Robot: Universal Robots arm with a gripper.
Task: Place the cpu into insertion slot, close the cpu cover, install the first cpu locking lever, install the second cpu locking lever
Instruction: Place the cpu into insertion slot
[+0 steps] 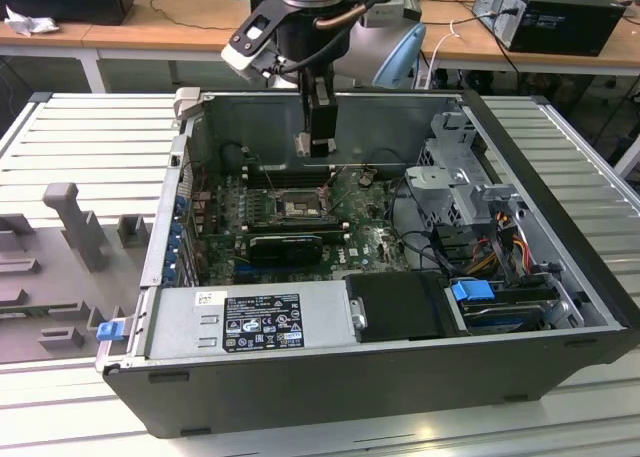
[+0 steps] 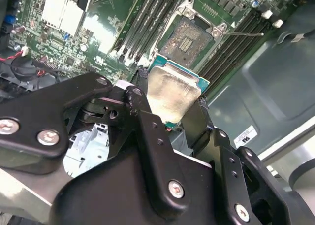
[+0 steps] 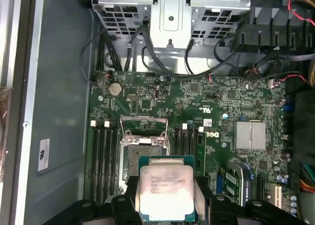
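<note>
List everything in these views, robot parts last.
slatted metal table: one, pale grey, beneath all else.
open metal computer case: one, dark grey, on the table.
motherboard: one, green, on the case floor.
square insertion slot: one, pale centre, empty, on the motherboard.
thin metal cpu cover frame: one, silver, swung open at the slot's edge.
long memory slots: several, black, either side of the slot.
finned heat sink: one, silver, on the motherboard.
long graphics card: one, black, standing on the motherboard.
power supply box: one, silver, inside the case.
flat square cpu chip: one, silvery-grey, held above the motherboard near the slot.
pincer: one, black, shut on the cpu chip.
</note>
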